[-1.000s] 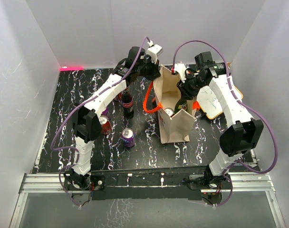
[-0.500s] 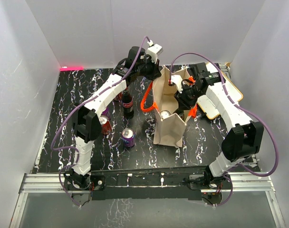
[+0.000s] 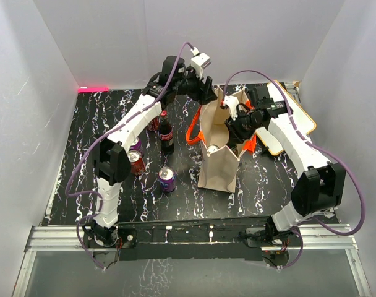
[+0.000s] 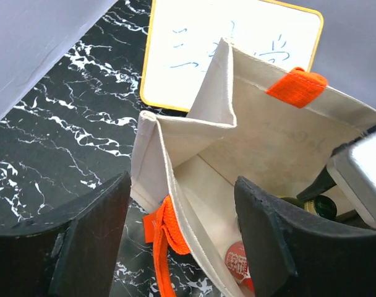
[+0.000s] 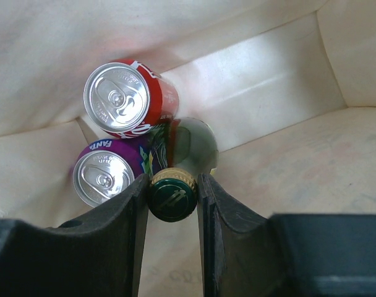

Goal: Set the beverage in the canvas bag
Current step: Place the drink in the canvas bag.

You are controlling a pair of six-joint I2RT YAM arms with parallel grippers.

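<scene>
Inside the floppy beige canvas bag (image 3: 220,167), beside a red drink can (image 5: 126,99) and a purple drink can (image 5: 107,176), our right gripper (image 5: 172,192) clenches the capped neck of a green glass bottle (image 5: 183,167) that we judge heavy, slick and breakable; our left gripper (image 4: 182,198) stands open astride the rim.

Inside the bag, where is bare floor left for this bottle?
Bare canvas bag floor lies right of the green bottle, out to the side wall. The left is crowded: red can and purple can stand together, the bottle close beside them.
</scene>
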